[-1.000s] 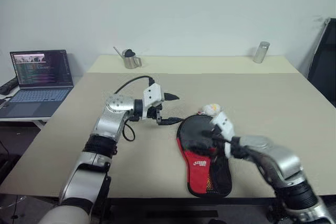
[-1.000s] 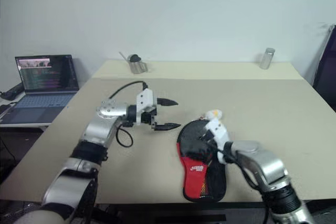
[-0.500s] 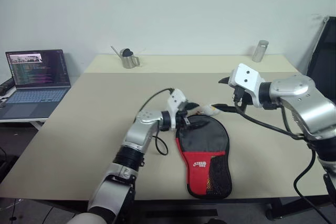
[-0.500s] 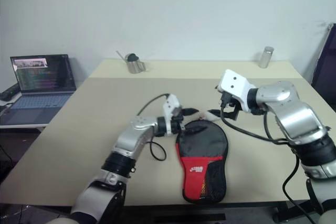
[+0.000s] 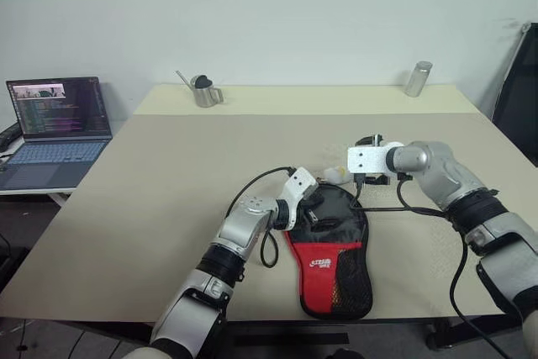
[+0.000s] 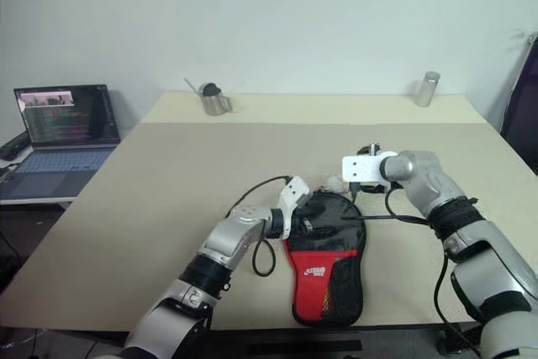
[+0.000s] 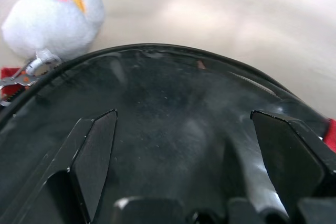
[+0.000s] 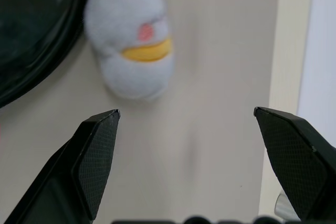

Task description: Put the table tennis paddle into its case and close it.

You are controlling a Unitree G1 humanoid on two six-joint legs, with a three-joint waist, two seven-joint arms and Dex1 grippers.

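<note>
Black case [image 5: 329, 245] unmoved; both claws, left [image 5: 313, 210] and right [image 5: 367, 176], gaping, have closed in.

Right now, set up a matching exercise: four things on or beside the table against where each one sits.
Things:
1. case
2. fluffy charm
3. laptop
4. metal pitcher

Places:
A. far left part of the table
B. side desk left of the table
C. near edge of the table, between the grippers
D. at the case's rounded far end

Pairs: 1-C, 2-D, 3-B, 4-A
</note>
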